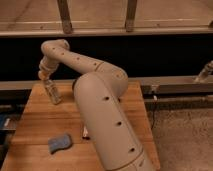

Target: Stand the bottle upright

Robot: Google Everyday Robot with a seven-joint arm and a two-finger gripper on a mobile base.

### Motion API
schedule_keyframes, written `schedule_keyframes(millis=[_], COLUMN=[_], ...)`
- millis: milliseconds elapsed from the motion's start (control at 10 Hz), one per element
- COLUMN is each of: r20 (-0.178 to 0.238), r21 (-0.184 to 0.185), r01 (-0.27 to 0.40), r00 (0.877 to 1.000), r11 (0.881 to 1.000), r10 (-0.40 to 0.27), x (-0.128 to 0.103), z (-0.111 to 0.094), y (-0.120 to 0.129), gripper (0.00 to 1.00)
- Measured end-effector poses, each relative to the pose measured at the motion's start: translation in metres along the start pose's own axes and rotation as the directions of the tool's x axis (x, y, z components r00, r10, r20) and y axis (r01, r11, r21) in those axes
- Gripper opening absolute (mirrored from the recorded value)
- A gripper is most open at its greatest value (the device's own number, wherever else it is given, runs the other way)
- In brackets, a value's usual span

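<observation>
the beige arm bends back at its elbow, its hand [48,82] pointing down at far left.

Gripper [48,80], bottle [52,93] near table's [35,125] far-left edge.
</observation>
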Motion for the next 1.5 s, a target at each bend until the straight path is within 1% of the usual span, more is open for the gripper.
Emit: schedule_keyframes(millis=[300, 400, 600, 800, 900, 1100, 1200, 1400, 1500], r20=[0.002, 0.005, 0.002, 0.001, 0.001, 0.000, 0.000, -0.001, -0.001], r21=[-0.006, -0.023, -0.024, -0.024, -0.024, -0.024, -0.024, -0.024, -0.024], r01=[0.000, -0.008, -0.008, -0.008, -0.008, -0.008, -0.008, -0.008, -0.008], r00=[1.000, 1.000, 1.000, 1.000, 1.000, 1.000, 1.000, 1.000, 1.000], r11=[1.000, 1.000, 1.000, 1.000, 1.000, 1.000, 1.000, 1.000, 1.000], r10=[0.000, 0.008, 0.008, 0.008, 0.008, 0.008, 0.008, 0.008, 0.008], x=[0.0004, 0.0026, 0.0043, 0.0049, 0.0050, 0.0053, 0.0054, 0.0059, 0.0059], z=[0.0012, 0.0048, 0.0061, 0.0065, 0.0067, 0.0069, 0.0070, 0.0076, 0.0076], y=[0.0011, 0.0045, 0.0046, 0.0045, 0.0046, 0.0047, 0.0046, 0.0045, 0.0044], gripper=[0.03, 0.03, 0.03, 0.00, 0.02, 0.24, 0.32, 0.54, 0.62])
